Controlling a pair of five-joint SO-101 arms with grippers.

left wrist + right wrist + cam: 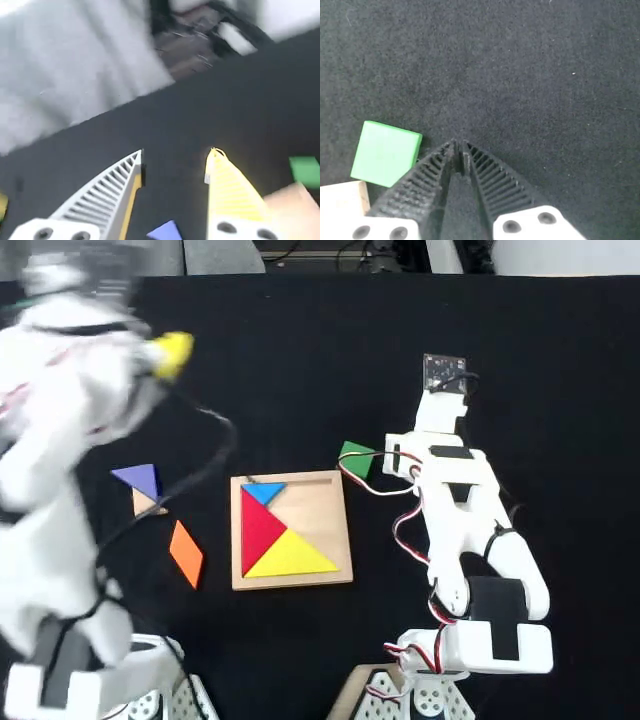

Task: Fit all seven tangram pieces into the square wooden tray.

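The square wooden tray [325, 498] lies mid-table and holds a blue triangle [263, 492], a red triangle [258, 530] and a yellow triangle [292, 556]. To its left on the cloth lie a purple triangle [140, 478], a small orange piece [148, 502] and an orange parallelogram [186, 553]. A green square [355, 459] sits off the tray's far right corner. My left gripper [177, 152] is open and empty, raised high over the table's far left, its yellow finger [173, 352] showing. My right gripper [458, 147] is shut and empty just beside the green square [385, 152].
The right arm [460, 500] lies folded along the table's right side, its cables looping toward the tray. The left arm's black cable [205, 465] hangs over the purple triangle area. Black cloth covers the table. The table's far edge [330, 274] borders clutter behind.
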